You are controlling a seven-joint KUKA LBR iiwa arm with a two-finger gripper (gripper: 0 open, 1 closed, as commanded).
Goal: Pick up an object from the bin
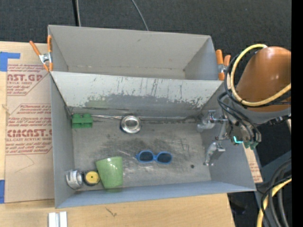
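Status: the pick has not begun in any way that can be seen.

The gripper (211, 138) stands low at the right end of the bin (142, 86), close to the right wall. Its two metal fingers are spread apart and nothing lies between them. It grasps nothing, and no thing lies directly beneath it; the floor there is bare.

Contents, all resting on the bin floor:
- Blue piece (155, 157), two joined ovals, near the middle of the floor towards the near edge. It is the item nearest the gripper, though apart from it.
- Silver round cap (130, 124), at the foot of the far wall, left of centre.
- Green block (82, 121), at the far left corner of the floor.
- Green cup (110, 172), lying on its side near the near left corner.
- Yellow disc (92, 178), just beside the cup on its left.
- Silver cylinder (74, 178), in the near left corner, just beside the disc.

Judgement: every item is unlifted, so the whole task remains, namely settling over one item, closing on it and raising it clear. The blue piece looks the shortest reach, but it lies flat and low and may be awkward to pinch. Which item is intended cannot be told.
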